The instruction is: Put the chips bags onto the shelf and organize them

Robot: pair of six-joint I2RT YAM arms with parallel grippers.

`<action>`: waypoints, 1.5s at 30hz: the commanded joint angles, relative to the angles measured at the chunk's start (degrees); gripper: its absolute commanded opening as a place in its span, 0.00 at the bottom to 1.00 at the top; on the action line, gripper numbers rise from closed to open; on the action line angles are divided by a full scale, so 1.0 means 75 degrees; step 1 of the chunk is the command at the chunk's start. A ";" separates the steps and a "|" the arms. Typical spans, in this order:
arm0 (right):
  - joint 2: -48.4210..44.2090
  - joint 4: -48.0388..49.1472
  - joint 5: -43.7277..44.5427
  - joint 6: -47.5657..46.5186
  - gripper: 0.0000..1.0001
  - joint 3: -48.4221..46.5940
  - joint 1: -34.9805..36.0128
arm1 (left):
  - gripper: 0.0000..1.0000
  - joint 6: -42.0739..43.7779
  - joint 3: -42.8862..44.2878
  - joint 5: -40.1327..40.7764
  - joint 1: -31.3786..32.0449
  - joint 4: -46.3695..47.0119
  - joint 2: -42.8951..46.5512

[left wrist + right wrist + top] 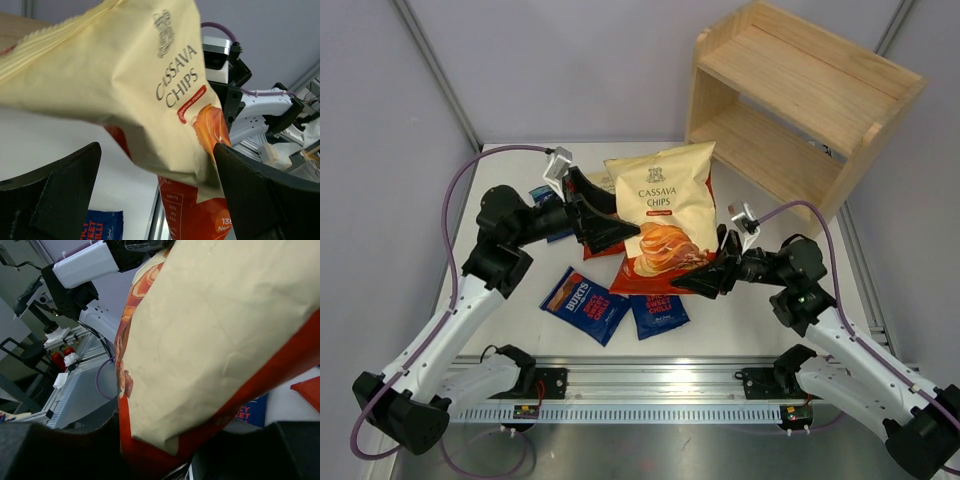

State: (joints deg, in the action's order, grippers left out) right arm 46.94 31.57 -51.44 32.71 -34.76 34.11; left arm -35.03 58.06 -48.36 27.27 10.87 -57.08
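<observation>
My right gripper (705,277) is shut on the lower right corner of a cream-and-red Cassava Chips bag (665,205) and holds it upright above the table. The bag fills the right wrist view (225,340), pinched at my right gripper (165,455). My left gripper (628,220) is open at the bag's left edge. In the left wrist view the bag (135,75) hangs between the spread fingers of my left gripper (160,172). A second Cassava bag (603,250) lies mostly hidden under the left gripper. Two blue Burts bags (585,305) (660,312) lie flat at the front. A third (542,197) peeks out behind the left arm. The wooden shelf (800,100) stands at the back right.
The shelf's two tiers (775,150) face the table. A metal rail (650,385) with both arm bases runs along the near edge. A blue bag also shows in the left wrist view (102,225) and the right wrist view (250,412).
</observation>
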 commanded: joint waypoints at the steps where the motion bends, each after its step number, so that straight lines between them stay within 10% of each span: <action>1: -0.0434 -0.0003 0.0541 -0.0775 0.00 -0.0170 0.0011 | 0.99 0.0054 -0.0135 0.1286 0.0032 -0.0689 0.0496; 11: 0.0256 0.0255 -0.0288 -0.0776 0.00 -0.0626 0.0022 | 0.99 -0.3354 -0.1437 -0.0161 0.0675 0.5142 0.0019; 16: 0.0468 0.0582 -0.1038 -0.0659 0.01 -0.0767 0.0011 | 0.98 -0.3475 -0.1379 -0.0232 0.0864 0.5325 -0.0241; 19: 0.0643 0.0584 -0.1695 -0.0494 0.02 -0.0942 0.0011 | 0.63 -0.2949 -0.1390 0.0106 0.0864 0.4564 -0.0148; 20: 0.0667 0.0200 -0.1638 -0.0575 0.03 -0.0989 0.0011 | 0.34 -0.2483 -0.1332 0.0305 0.0864 0.4214 -0.0066; 24: 0.0563 -0.0400 -0.1064 -0.0763 0.09 -0.1084 0.0011 | 0.11 -0.1507 -0.1273 0.1594 0.0888 0.2327 0.0379; 27: 0.0329 -0.0495 -0.0315 -0.0623 0.28 -0.0990 0.0011 | 0.02 -0.1470 -0.1483 0.2438 0.0900 0.2288 0.0719; 29: 0.0083 -0.0622 0.0559 -0.0425 0.78 -0.0862 0.0011 | 0.01 -0.1540 -0.1554 0.2977 0.0911 0.2393 0.0941; 31: -0.0117 -0.0752 0.1695 -0.0087 0.99 -0.0710 0.0011 | 0.00 -0.1669 -0.1671 0.3398 0.0900 0.2604 0.1082; 35: -0.0609 -0.0160 0.3330 0.1343 0.99 0.0225 0.0011 | 0.00 -0.2172 -0.1894 0.4231 0.0900 0.3562 0.1283; 45: 0.0069 0.2657 0.2710 0.3326 0.97 0.0581 0.0011 | 0.00 -0.4048 -0.1063 0.3275 0.0981 0.5721 -0.0415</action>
State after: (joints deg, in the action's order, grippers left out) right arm 47.11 41.15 -30.98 52.58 -28.95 34.09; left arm -59.94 45.10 -20.58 34.17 43.07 -57.47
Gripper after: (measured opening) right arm 0.981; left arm 0.034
